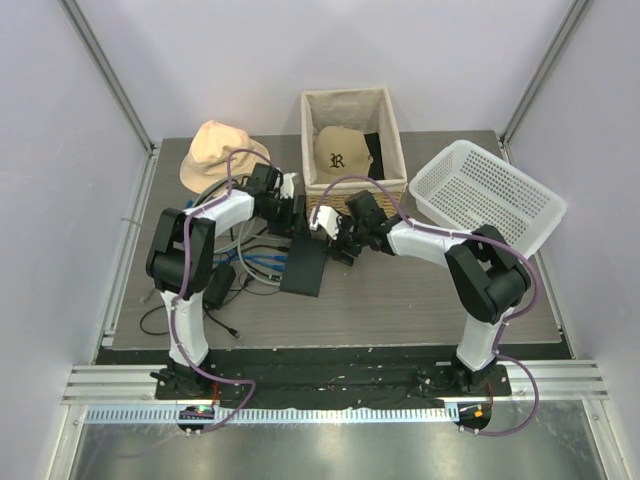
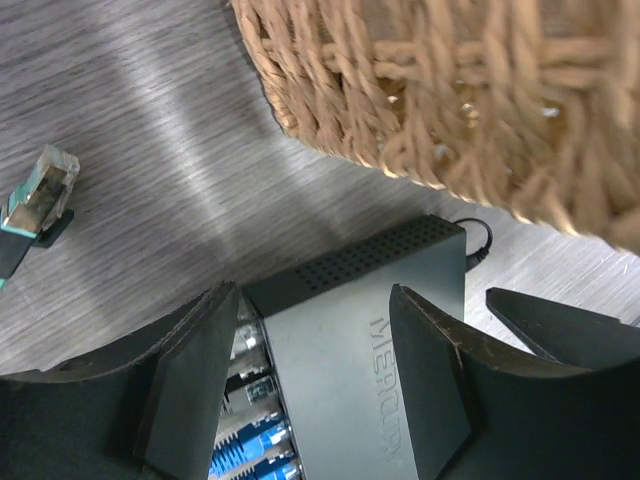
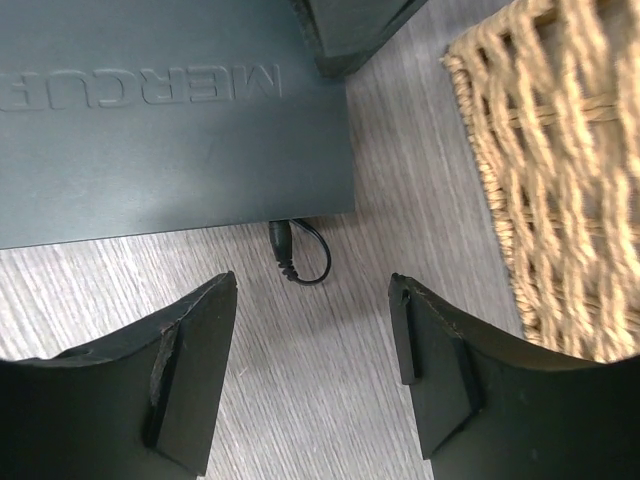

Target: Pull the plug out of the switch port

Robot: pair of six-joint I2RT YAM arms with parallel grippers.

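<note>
1. The switch (image 1: 305, 268) lies on the table (image 1: 420, 300) between the two arms, just in front of the wicker basket (image 1: 353, 183). Its long axis runs roughly near-to-far in the top view.
2. Left gripper (image 2: 312, 300): the fingers are spread, one by the port edge of the switch, the other over its top face. Whether the pads press the casing cannot be told.
3. Blue plugs (image 2: 250, 445) sit in the port row on the left-facing edge, close beside one finger of the left gripper.
4. A small black plug (image 3: 281, 243) with a thin looped lead sticks out of the opposite long edge, near the far corner. It points toward the right arm.
5. Right gripper (image 3: 313, 283): the fingers are spread, with only bare table between them. The black plug lies straight ahead of the gap, just short of the fingertips, its axis roughly along the gripper's line of approach.
6. Judgement: the right arm is the nearer to the black plug. The move looks like a short advance, a pinch, then a pull straight back off the edge while the left gripper braces the body.
7. Caveat: if a blue plug is meant, the right gripper is on the wrong side.
</note>
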